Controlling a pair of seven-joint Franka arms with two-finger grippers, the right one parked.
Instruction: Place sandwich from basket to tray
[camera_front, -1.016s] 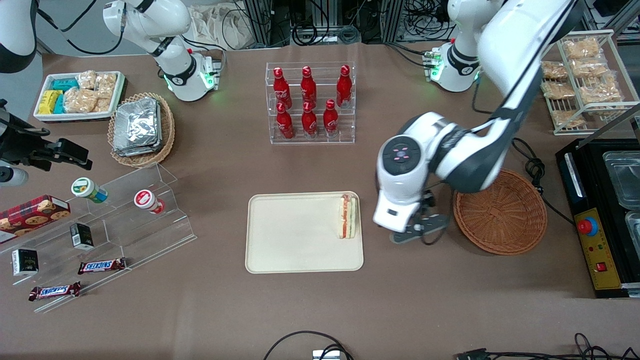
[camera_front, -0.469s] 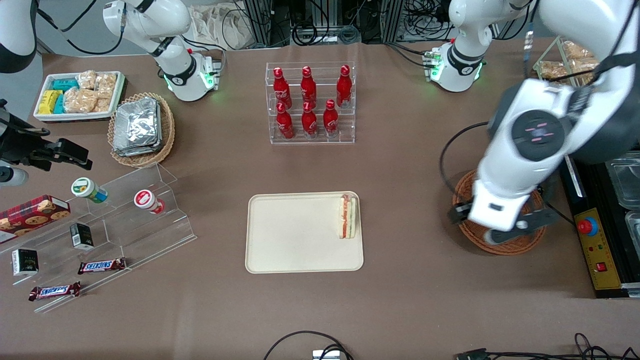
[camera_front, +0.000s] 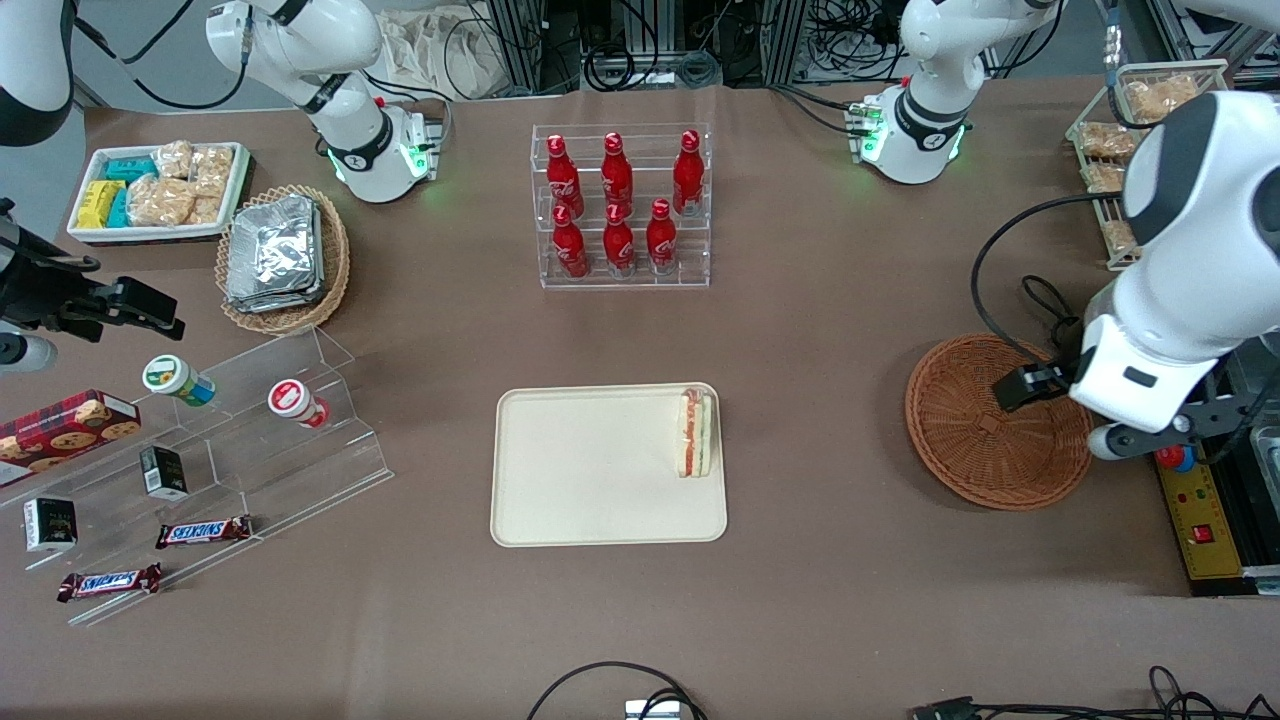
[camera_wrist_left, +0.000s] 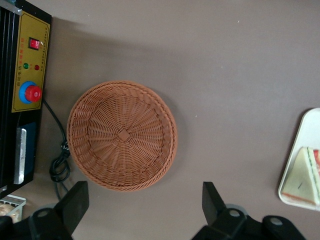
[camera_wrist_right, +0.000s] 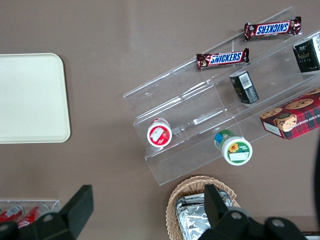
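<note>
Left arm: reached in from the working arm's end of the table, wrist turned downward.
Gripper (camera_wrist_left: 142, 207): hung high over the table, fingers (camera_wrist_left: 75, 205) spread wide apart, holding nothing.

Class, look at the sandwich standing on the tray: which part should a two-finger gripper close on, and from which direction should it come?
Come from above and close on the two broad bread faces, near the middle. The sandwich stands on edge on the tray, filling stripe up, so it shows a narrow width to the jaws. It sits close to the rim, so the finger on that side has little room. The gripper is open, above the table beside the basket.
</note>
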